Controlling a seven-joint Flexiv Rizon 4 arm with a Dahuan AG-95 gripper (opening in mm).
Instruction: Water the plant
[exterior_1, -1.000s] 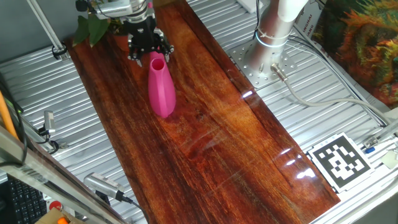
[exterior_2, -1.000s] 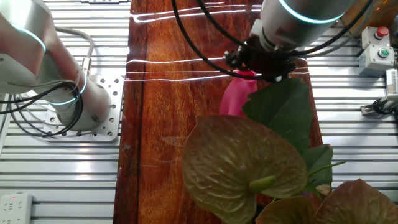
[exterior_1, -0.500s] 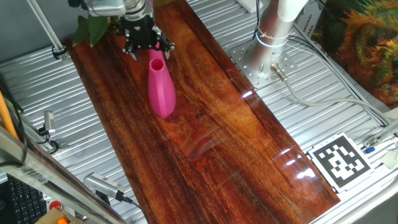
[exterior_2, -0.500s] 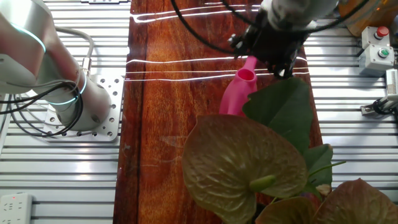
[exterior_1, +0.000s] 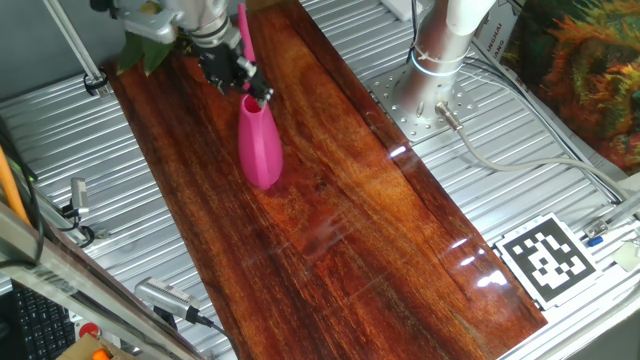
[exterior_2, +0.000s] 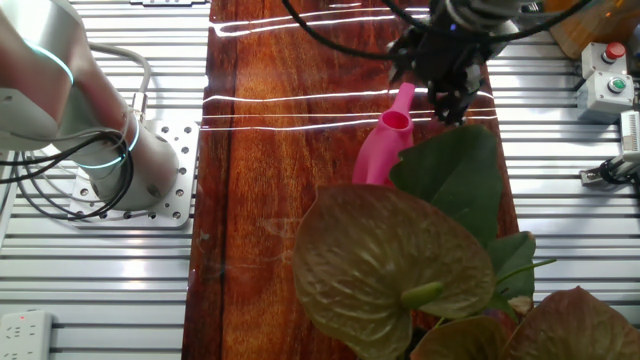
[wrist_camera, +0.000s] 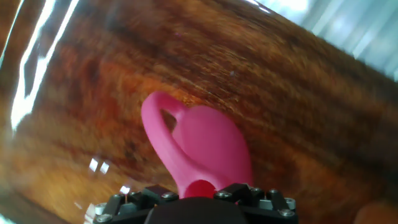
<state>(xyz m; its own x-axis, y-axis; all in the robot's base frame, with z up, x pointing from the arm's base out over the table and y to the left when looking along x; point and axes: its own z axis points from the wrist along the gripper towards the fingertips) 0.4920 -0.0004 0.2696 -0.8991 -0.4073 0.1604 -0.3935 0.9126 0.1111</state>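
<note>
— What has changed? The claw (exterior_1: 238, 78) has tilted and swung since half a second ago, now leaning over the pink watering can (exterior_1: 259, 142).

— Is it gripping? Cannot tell. The can stands on the wooden counter (exterior_1: 330, 210); the dark-leaved plant (exterior_1: 147, 42) sits just beyond, at the far-left corner.

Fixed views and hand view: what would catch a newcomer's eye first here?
The bright pink watering can stands on the dark glossy wooden board, with the black gripper at its top end. In the other fixed view, big olive-green leaves fill the foreground in front of the can. A checkered marker tag lies on the metal table by the board's near corner.
</note>
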